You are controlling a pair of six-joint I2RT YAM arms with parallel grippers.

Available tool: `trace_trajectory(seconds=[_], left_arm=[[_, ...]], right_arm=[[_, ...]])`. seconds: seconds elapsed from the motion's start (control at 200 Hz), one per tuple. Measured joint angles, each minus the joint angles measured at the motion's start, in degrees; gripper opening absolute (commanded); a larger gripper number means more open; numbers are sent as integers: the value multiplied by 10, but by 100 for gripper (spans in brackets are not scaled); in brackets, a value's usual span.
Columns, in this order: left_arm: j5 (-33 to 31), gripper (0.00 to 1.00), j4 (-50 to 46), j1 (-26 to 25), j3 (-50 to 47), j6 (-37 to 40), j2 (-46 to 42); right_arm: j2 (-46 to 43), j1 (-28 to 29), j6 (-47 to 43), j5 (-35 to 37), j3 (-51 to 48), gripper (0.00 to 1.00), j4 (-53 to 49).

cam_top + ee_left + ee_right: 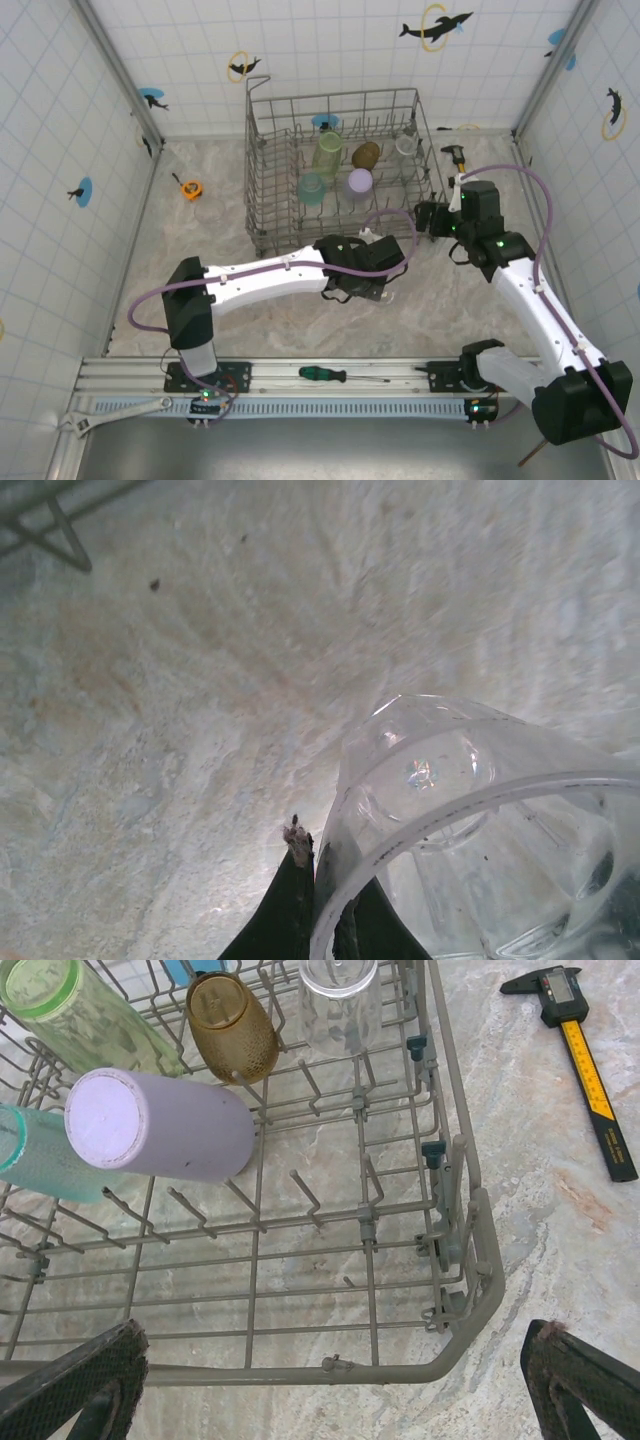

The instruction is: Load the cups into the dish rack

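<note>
My left gripper [322,892] is shut on the rim of a clear cup [470,830], one finger inside the mouth and one outside. In the top view that gripper [372,283] sits low over the table just in front of the dish rack [262,205]. Five cups rest in the rack: pale green [80,1015], amber [235,1025], clear [340,1000], lilac [165,1125] and teal [40,1155]. My right gripper [335,1390] hangs open and empty over the rack's near right corner [470,1330], also seen in the top view [427,218].
A yellow and black caliper [585,1060] lies on the table right of the rack. An orange tape measure [190,187] sits at the left. A screwdriver [340,375] and a wrench [110,415] lie on the near rail.
</note>
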Motion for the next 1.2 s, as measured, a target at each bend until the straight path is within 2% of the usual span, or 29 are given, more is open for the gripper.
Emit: trace_trajectory(seconds=[0.275, 0.385, 0.53, 0.771, 1.201], left_arm=[[34, 0, -82, 13, 226, 32, 95], [49, 0, -100, 25, 271, 44, 116], [76, 0, -110, 62, 289, 54, 119], [88, 0, -70, 125, 277, 56, 93], [103, 0, 26, 196, 224, 93, -14]], right_arm=[[13, -39, -17, -24, 0, 100, 5], [20, -51, -21, -33, 0, 100, 5], [20, -56, -21, -42, 0, 100, 6], [19, -83, -9, -65, 0, 100, 16], [39, -106, 40, -151, 15, 100, 56]])
